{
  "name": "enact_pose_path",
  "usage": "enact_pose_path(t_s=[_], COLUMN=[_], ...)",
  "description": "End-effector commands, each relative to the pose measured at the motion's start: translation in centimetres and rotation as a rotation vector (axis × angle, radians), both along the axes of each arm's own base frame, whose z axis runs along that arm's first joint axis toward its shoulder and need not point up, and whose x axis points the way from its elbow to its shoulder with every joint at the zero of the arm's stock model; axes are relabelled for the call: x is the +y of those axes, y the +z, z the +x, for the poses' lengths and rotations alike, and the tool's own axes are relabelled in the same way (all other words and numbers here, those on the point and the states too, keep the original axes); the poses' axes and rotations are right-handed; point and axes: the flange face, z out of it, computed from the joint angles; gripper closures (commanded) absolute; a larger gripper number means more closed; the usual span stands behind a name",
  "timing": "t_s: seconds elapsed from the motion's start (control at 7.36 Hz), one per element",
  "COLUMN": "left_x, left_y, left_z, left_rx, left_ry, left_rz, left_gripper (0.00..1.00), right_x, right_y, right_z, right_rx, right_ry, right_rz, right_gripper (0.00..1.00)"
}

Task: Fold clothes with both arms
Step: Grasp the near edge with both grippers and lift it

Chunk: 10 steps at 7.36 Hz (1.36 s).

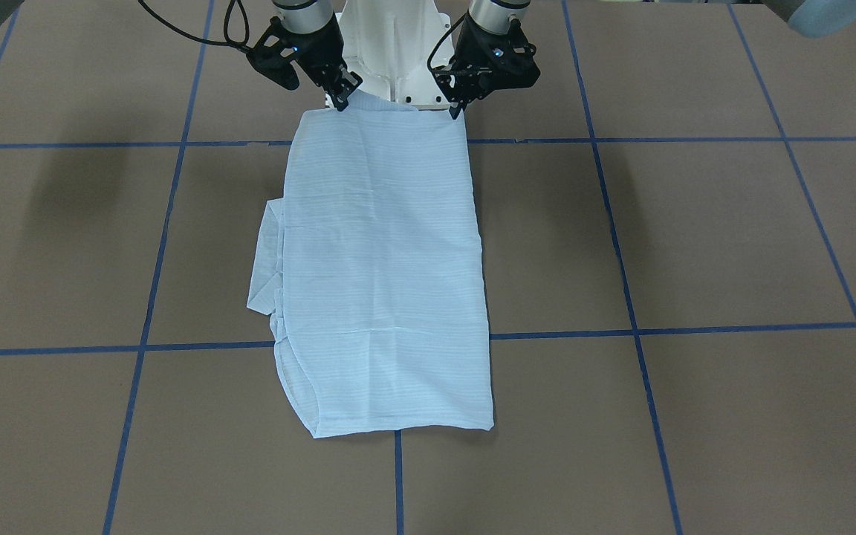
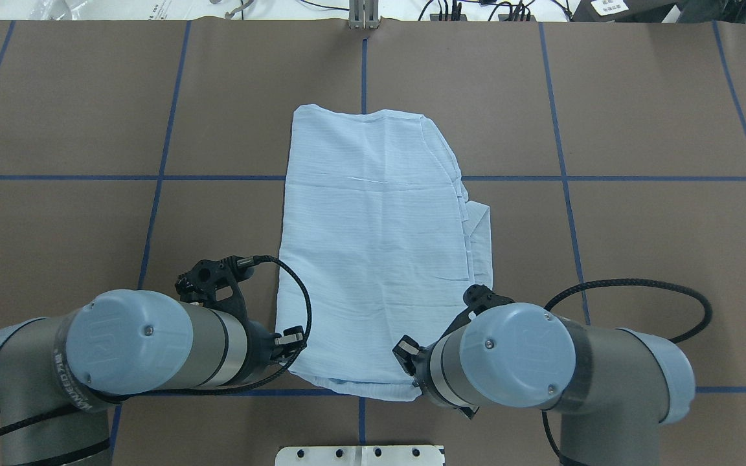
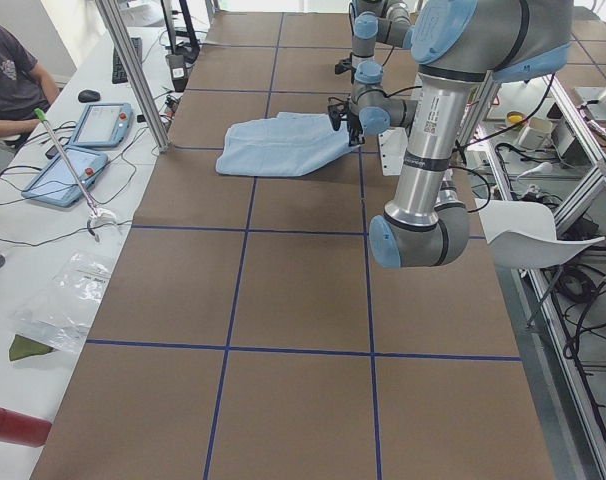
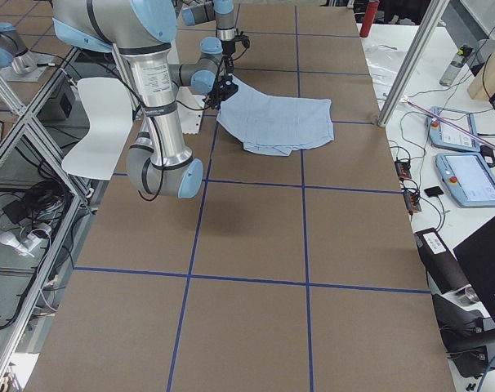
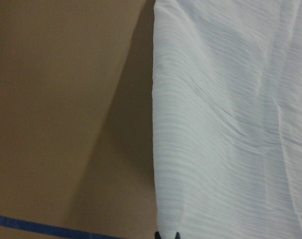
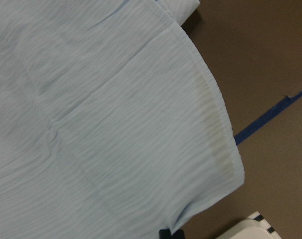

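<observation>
The light-blue shirt (image 1: 383,267) is lying folded into a long rectangle at the ctr of the table (image 1: 695,238), running lengthwise away from the robot, w/ its far part flat & crossing a blue tape line (image 1: 695,328). A folded sleeve bit (image 1: 264,275) is sticking out from the long edge on the robot's right side. The near short edge is being held a little off the surface. The right gripper (image 1: 342,102) is pinching the near corner on its side, fingers closed on the cloth. The left gripper (image 1: 458,111) is doing the same at the other near corner, tips together on the fabric. Both wrist cams are showing striped cloth filling most of the frame, w/ dark fingertips just at the bottom edge & brown table beside it. The left arm (image 2: 133,343) & right arm (image 2: 522,356) are reaching in over the near end, either side of the white pedestal base (image 1: 391,44). In the exterior left view a person (image 3: 8,85) is sitting at a white side bench w/ two tablet-like pendants (image 3: 103,125) in front.
</observation>
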Motion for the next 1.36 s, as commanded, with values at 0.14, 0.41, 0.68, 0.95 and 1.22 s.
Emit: enact_pose_path(t_s=[0.14,0.41,0.68,0.95,1.22], left_x=[4.1,5.9,5.9,2.9,1.4], left_y=[-1.8,-3.0,-5.1,-5.6,-4.9], left_z=[-3.2,-6.1,-6.9,-6.6,-5.8], left_rx=[-0.057,-0.082,-0.033,0.008,-0.001], left_ry=[0.121,0.188,0.191,0.151,0.137], left_rz=[-0.067,-0.114,-0.104,-0.048,-0.036], left_gripper=[1.00,1.00,1.00,1.00,1.00], right_x=[2.3,1.5,-0.5,-3.9,-4.8], right_y=[-3.0,-4.2,-4.0,-4.1,-4.1], right_z=[4.0,6.5,6.7,6.9,5.3], right_rx=[-0.060,-0.113,-0.104,-0.105,-0.090], right_ry=[-0.091,-0.157,-0.121,-0.108,-0.109], right_rz=[-0.049,-0.125,-0.128,-0.031,-0.032], right_gripper=[1.00,1.00,1.00,1.00,1.00])
